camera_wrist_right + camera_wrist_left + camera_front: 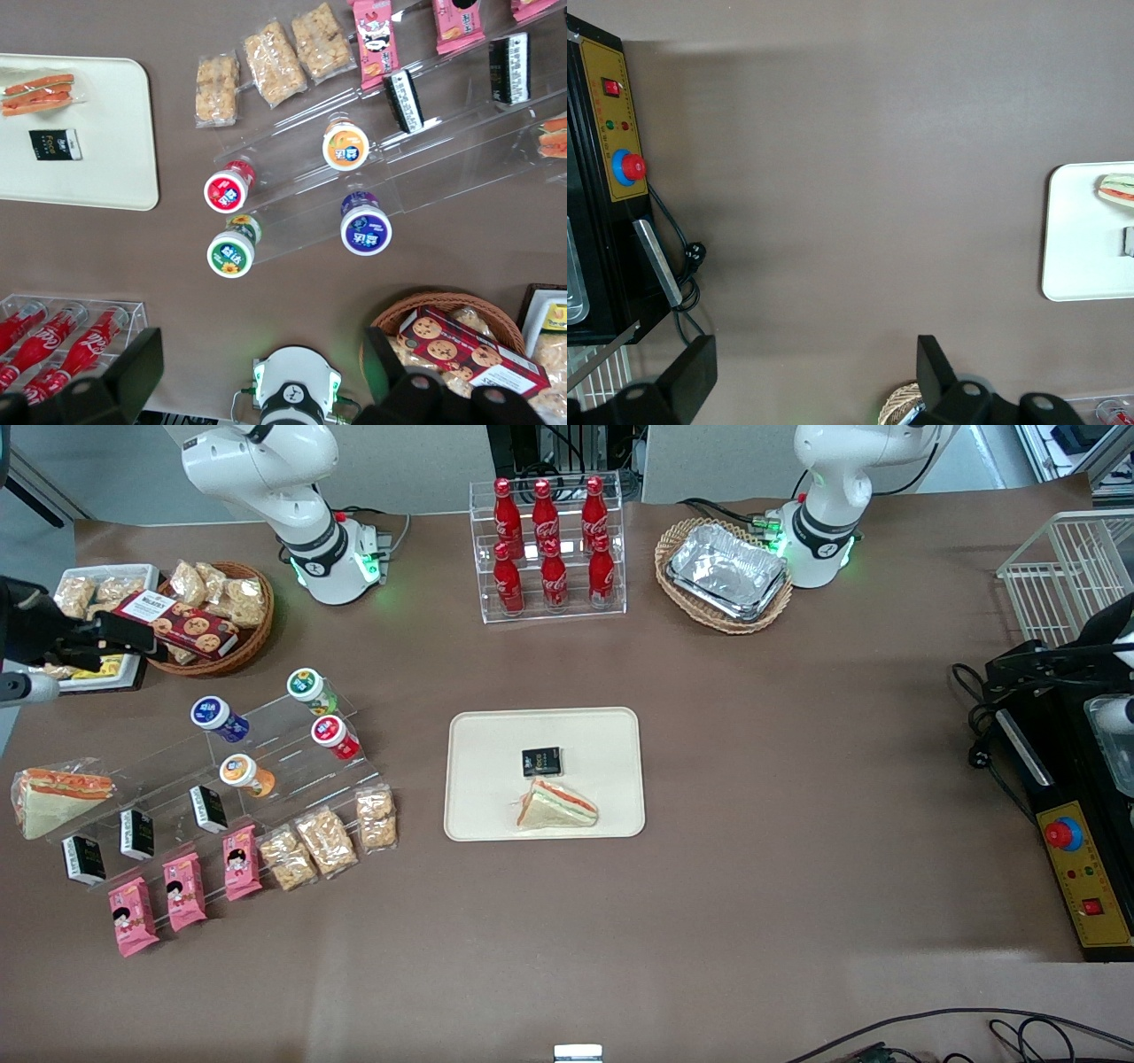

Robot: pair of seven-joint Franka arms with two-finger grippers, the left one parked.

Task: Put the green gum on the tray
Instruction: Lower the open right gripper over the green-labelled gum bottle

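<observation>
My end effector (93,638) is hovering wide open, gripping nothing, near the snack basket (232,657); green gum (310,689) is sitting ungrasped, tray (620,726) awaiting it.

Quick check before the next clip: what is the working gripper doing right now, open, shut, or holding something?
Gripper: open, holding nothing, above the table at the working arm's end; the green gum sits on its clear display stand, not on the tray.

White arm, black gripper (133,640) (green-lit base)
</observation>
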